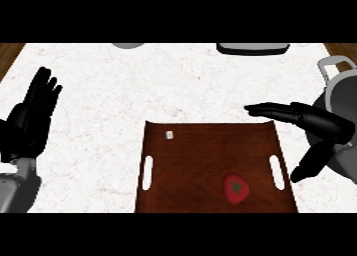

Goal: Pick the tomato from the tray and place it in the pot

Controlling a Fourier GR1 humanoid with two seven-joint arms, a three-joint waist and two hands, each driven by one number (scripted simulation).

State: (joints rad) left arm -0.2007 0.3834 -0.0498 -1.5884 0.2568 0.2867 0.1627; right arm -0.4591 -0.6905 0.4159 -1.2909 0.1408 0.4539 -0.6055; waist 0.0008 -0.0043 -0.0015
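Two robot hands show, one at each side, both empty. The left robot hand [29, 117] stands at the left edge over the white bench [100, 90], fingers straight and pointing up, spread a little, resting. Centre low: a brown tray [203, 165] lies flat on the bench, with a slot handle [147, 173] on its left side and another on its right. A small white tag [170, 134] sits near the tray's far left corner. The tomato [235, 188] lies on the tray, in the near right part, just left of the right slot and untouched. The right robot hand [317, 122] hangs off the tray's right side, fingers straight and pointing left past the tray's far right corner, thumb pointing down beside the tray's right edge; fingers and thumb are apart and well clear of the tomato. The grey pot [354, 87] stands at the right edge, partly behind that hand, with its loop handle [334, 65] at the far side. Two grey items at the far edge are cut off; cannot tell what they are.
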